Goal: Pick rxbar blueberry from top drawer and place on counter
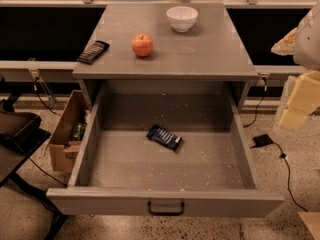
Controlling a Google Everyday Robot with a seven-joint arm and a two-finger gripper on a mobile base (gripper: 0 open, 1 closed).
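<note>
Inside speckled drawer (210,159), flat rxbar blueberry (164,137), end effector (296,106) at right

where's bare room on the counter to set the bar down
The widest bare patch of the counter is its front right, right of the apple and in front of the bowl. The back left corner is also bare. It is tighter between the black snack bar and the apple. The gripper sits off the right side.

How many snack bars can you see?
2. The rxbar blueberry lies on the floor of the top drawer, near the middle. Another on the counter. The drawer's front may hide more. The gripper is at the right edge.
</note>
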